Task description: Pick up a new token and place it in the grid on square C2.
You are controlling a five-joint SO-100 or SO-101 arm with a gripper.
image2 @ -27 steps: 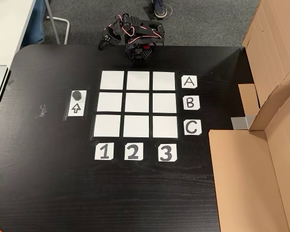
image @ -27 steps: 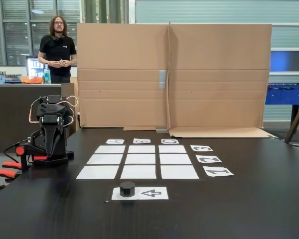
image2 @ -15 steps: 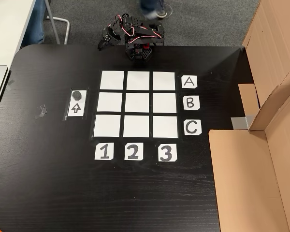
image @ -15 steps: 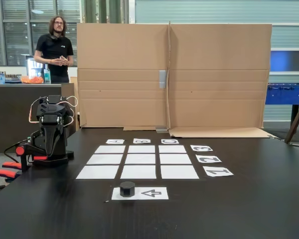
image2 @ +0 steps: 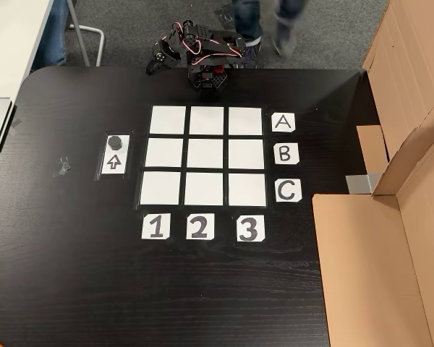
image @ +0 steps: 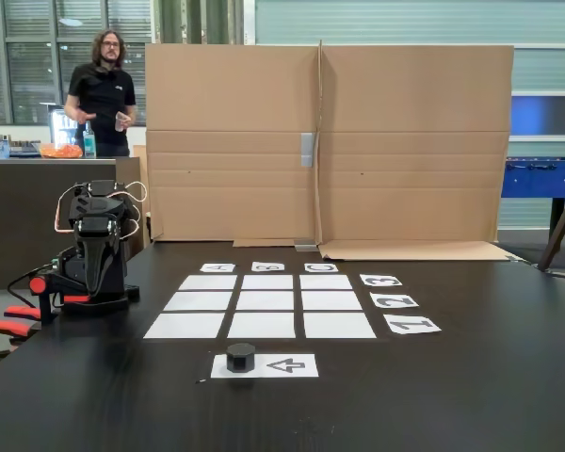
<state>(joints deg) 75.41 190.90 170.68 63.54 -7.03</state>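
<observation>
The small black faceted token (image2: 115,141) is sitting on the white arrow strip (image2: 114,155), well apart from the folded pincer (image2: 153,66), which is shut and empty. The arm should be reaching out, spreading wide, descending squarely over it.

A black table (image2: 72,289) is carrying the grid (image2: 205,155) near its middle, a paper strip (image2: 114,154) holding the token (image2: 115,142), number and letter labels (image2: 198,227), the arm's base (image2: 206,78) at one edge, and cardboard (image2: 362,267).
</observation>
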